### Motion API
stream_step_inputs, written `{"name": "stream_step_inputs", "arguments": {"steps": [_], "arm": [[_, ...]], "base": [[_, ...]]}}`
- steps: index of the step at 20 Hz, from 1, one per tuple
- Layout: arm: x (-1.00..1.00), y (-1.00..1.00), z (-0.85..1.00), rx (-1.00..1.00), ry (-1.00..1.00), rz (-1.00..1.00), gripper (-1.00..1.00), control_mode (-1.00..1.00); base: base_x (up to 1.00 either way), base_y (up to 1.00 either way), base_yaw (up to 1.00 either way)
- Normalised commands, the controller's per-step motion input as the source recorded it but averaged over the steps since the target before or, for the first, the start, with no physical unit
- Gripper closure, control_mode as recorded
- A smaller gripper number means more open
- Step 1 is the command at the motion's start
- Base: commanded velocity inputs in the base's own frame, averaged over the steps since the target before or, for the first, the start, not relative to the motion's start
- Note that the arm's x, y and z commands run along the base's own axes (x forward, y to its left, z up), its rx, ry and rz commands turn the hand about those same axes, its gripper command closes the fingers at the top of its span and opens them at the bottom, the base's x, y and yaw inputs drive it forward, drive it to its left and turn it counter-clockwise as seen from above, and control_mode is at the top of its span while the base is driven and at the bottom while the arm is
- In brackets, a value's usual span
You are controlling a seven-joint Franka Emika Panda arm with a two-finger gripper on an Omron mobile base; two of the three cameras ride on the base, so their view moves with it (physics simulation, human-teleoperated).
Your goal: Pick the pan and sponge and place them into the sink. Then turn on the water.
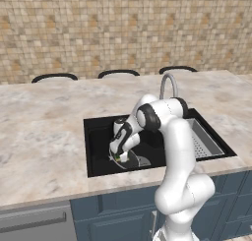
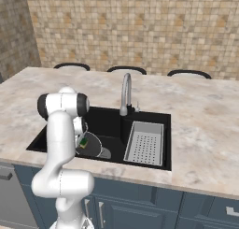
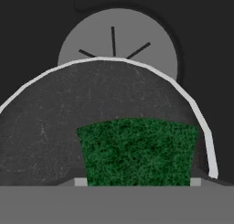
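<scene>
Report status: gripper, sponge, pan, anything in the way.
Gripper low in sink, shut on sponge. Pan beneath, over drain. Faucet dry. Nothing blocking.

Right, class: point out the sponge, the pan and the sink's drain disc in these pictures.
sponge (image 3: 137, 152), hand view, middle of its green top.
pan (image 3: 59, 122), hand view, dark inner surface left of the sponge.
drain disc (image 3: 132, 35), hand view, grey face above the pan's rim.
</scene>
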Motion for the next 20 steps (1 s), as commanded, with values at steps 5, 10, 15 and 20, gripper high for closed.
{"name": "stream_step_inputs", "arguments": {"steps": [5,10,15,20], "arm": [[0.13,0.16,-0.35,0.0,0.04,0.0,1.0,-1.0],[0.07,0.2,-0.37,0.0,0.04,0.0,-1.0,-1.0],[0.0,0.16,-0.31,0.0,0.03,0.0,-1.0,-1.0],[-0.11,-0.01,0.06,0.01,0.0,0.0,-1.0,-1.0]], "base": [[0.0,0.0,0.0],[0.0,0.0,0.0],[0.0,0.0,0.0],[0.0,0.0,0.0]]}}
